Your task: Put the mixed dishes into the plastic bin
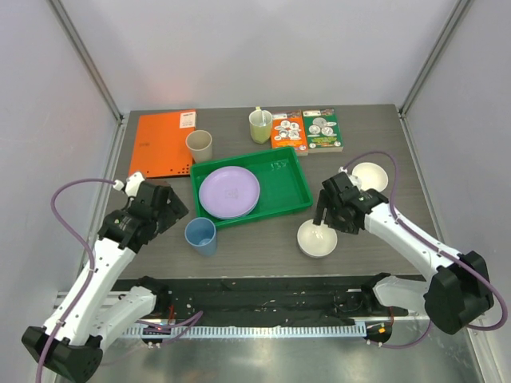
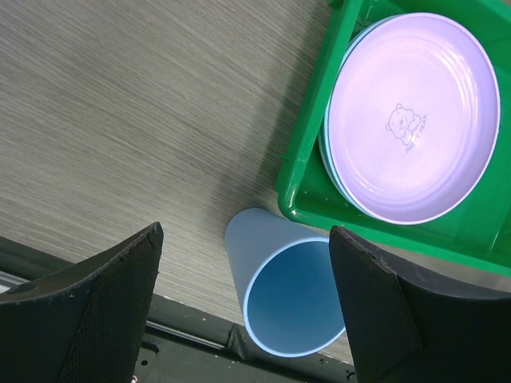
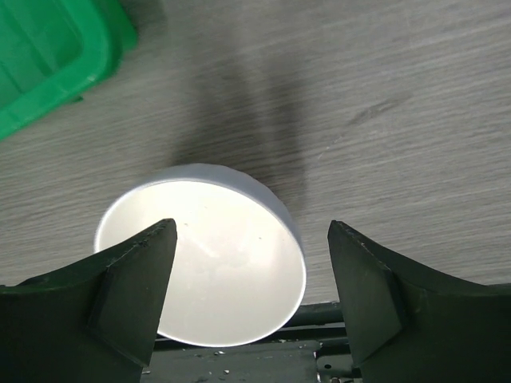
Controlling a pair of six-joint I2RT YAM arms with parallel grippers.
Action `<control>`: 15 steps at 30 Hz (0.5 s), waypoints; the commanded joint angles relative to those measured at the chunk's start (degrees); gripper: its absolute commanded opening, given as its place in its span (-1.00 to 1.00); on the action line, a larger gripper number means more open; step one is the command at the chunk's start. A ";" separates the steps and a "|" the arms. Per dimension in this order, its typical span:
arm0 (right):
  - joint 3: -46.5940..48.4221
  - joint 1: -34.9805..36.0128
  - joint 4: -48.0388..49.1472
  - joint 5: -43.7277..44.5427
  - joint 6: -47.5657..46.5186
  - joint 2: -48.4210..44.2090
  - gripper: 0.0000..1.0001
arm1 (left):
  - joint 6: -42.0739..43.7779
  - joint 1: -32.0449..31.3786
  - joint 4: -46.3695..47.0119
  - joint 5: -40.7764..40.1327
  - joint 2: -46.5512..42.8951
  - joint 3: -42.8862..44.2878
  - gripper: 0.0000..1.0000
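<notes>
The green plastic bin holds a lilac plate stacked on light blue plates. A blue cup stands upright just off the bin's near left corner. My left gripper is open above and left of it, and the cup shows between the fingers in the left wrist view. A cream bowl sits near the front edge. My right gripper is open just above the bowl, with one finger over it. A beige cup stands behind the bin.
A second cream bowl sits at the right behind my right arm. An orange folder lies at the back left. A yellow-green mug and two booklets lie at the back. The table's front edge is close to the blue cup and bowl.
</notes>
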 commanded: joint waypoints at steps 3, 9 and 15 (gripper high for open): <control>-2.70 -0.19 1.33 -0.23 2.13 0.26 0.62 | 1.48 0.27 3.92 -0.06 -0.40 -1.16 0.69; -4.02 -0.19 2.38 0.04 2.30 1.49 0.30 | 0.95 0.27 3.49 0.56 -1.97 -2.21 0.68; -7.27 -0.28 4.84 -2.08 3.71 0.79 0.24 | 0.77 0.27 1.38 -1.46 -6.45 -4.32 0.68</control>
